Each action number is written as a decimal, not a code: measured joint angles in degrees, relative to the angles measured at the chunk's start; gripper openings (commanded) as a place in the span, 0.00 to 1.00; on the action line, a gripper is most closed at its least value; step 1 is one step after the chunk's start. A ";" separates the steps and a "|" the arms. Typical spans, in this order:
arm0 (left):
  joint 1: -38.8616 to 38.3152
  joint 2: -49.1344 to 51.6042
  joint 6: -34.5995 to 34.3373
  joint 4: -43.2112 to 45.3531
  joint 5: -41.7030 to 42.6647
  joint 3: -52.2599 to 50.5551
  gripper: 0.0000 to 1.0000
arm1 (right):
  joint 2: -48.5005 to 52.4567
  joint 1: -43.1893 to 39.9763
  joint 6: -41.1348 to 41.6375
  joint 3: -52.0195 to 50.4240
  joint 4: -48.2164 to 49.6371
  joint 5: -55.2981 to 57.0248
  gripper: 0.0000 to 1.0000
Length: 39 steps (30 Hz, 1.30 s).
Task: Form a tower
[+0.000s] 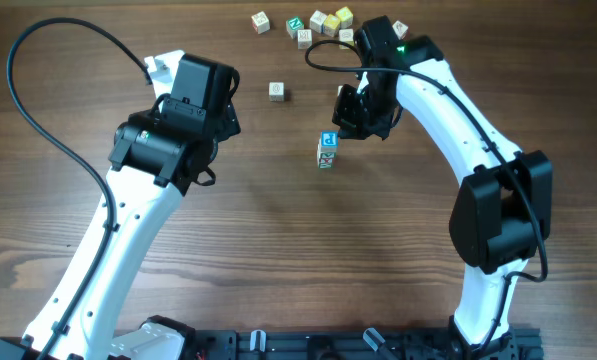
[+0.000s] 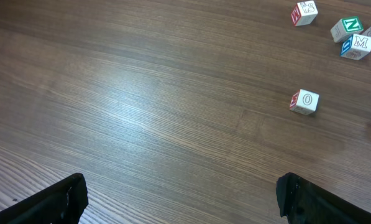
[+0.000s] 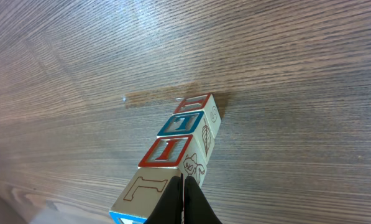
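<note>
The tower (image 1: 326, 150) stands upright mid-table as a one-cube-wide column of whitish letter cubes. In the right wrist view the tower (image 3: 182, 134) shows red and blue framed letter faces, its top cube nearest the camera. My right gripper (image 3: 184, 202) is shut with nothing between its fingers, and its tips overlap the top cube's edge in this view. From overhead, the right gripper (image 1: 350, 118) hangs just up and right of the tower. My left gripper (image 2: 182, 199) is open wide over bare wood, far left of the tower.
A single "O" cube (image 1: 276, 91) (image 2: 305, 101) lies up and left of the tower. Several loose cubes (image 1: 318, 22), some yellowish, are scattered along the far edge. The left wrist view shows an "N" cube (image 2: 347, 27) and an "M" cube (image 2: 358, 45) among them.
</note>
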 measured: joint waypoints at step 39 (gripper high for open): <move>0.00 0.00 0.00 0.02 0.00 0.00 1.00 | 3.76 -6.49 -6.03 6.91 -10.75 9.49 0.04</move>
